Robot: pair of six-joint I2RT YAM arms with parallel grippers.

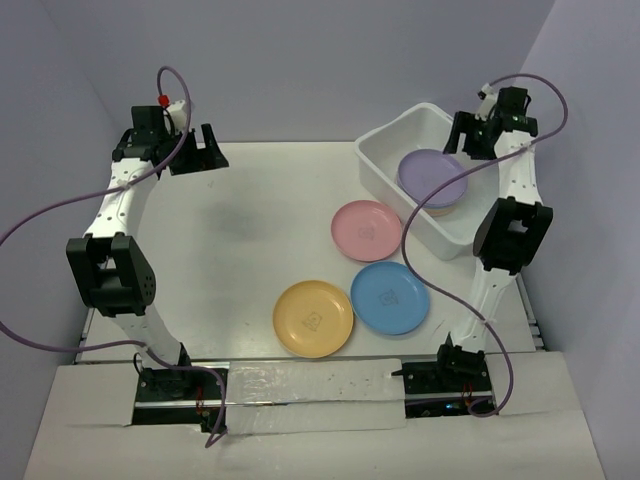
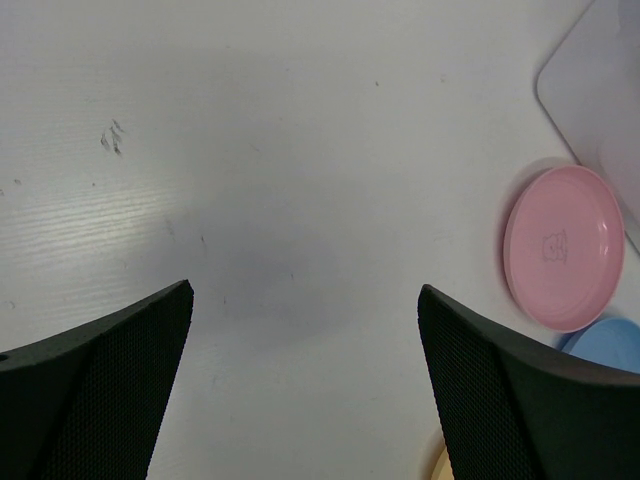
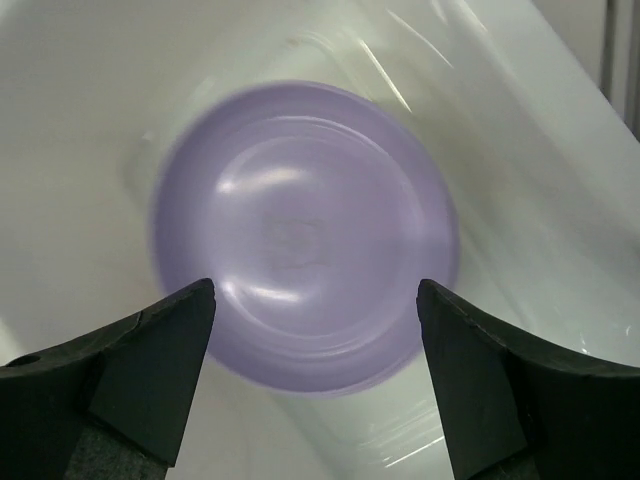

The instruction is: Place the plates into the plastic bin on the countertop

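A purple plate (image 1: 432,177) lies in the plastic bin (image 1: 385,185) at the back right, on top of a stack whose beige edge shows beneath it. My right gripper (image 1: 470,140) hangs open above it. In the right wrist view the purple plate (image 3: 300,240) is blurred below the spread fingers of my right gripper (image 3: 315,285), with nothing between them. A pink plate (image 1: 366,230), a blue plate (image 1: 389,297) and a yellow plate (image 1: 313,318) lie on the countertop (image 1: 250,250). My left gripper (image 1: 205,152) is open at the far left, over bare countertop (image 2: 300,150).
The left wrist view shows the pink plate (image 2: 565,247) at the right, the blue plate's edge (image 2: 610,345) below it, and a corner of the bin (image 2: 600,100) above. The bin's pale wall (image 3: 540,150) surrounds the purple plate.
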